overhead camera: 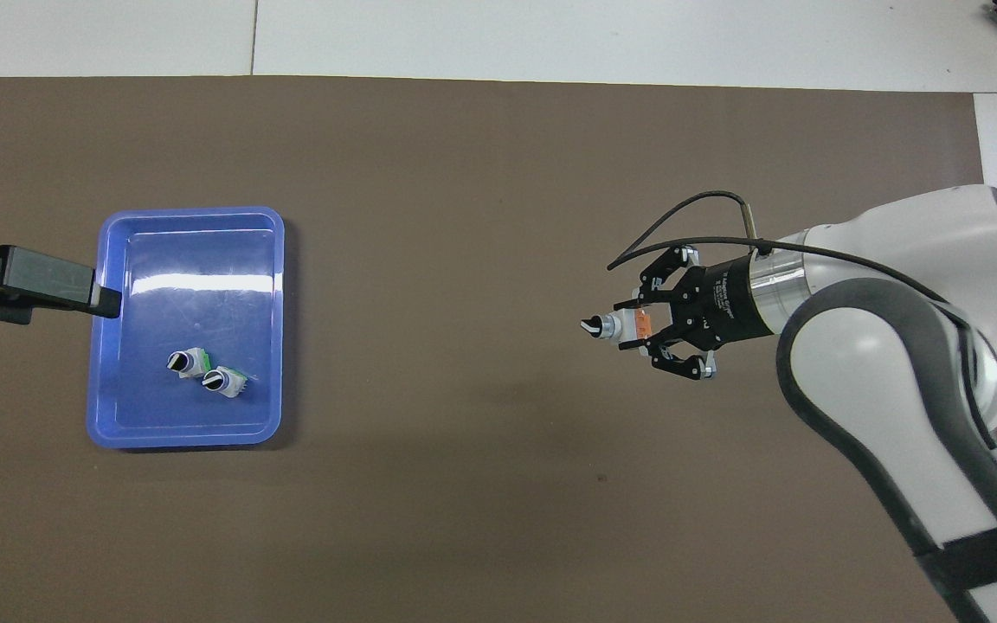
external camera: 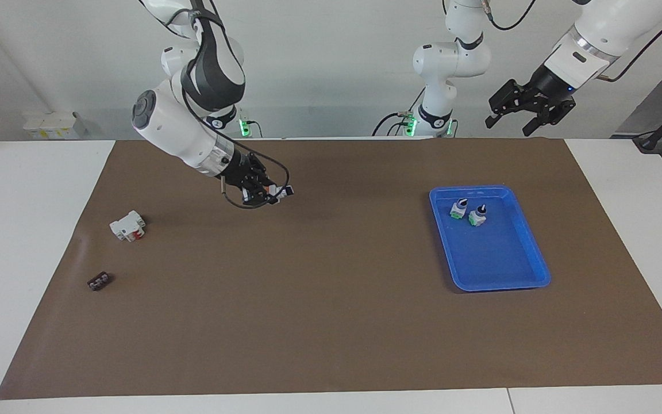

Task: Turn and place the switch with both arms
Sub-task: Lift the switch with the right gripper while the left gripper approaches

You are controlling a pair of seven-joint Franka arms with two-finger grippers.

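My right gripper (external camera: 269, 194) is shut on a switch (external camera: 281, 193) and holds it in the air over the brown mat, toward the right arm's end of the table. In the overhead view the right gripper (overhead camera: 640, 328) slants steeply down, and the switch (overhead camera: 615, 327) points its black knob toward the blue tray (overhead camera: 187, 437), its orange face up. My left gripper (external camera: 522, 112) is open and empty, raised high near the left arm's end. In the overhead view the left gripper (overhead camera: 105, 301) overlaps the tray's rim.
The blue tray (external camera: 497, 284) holds two more switches (external camera: 458, 208) (external camera: 477, 216) side by side near its robot-side end. A white block with a red part (external camera: 128, 226) and a small black terminal strip (external camera: 99, 281) lie on the mat at the right arm's end.
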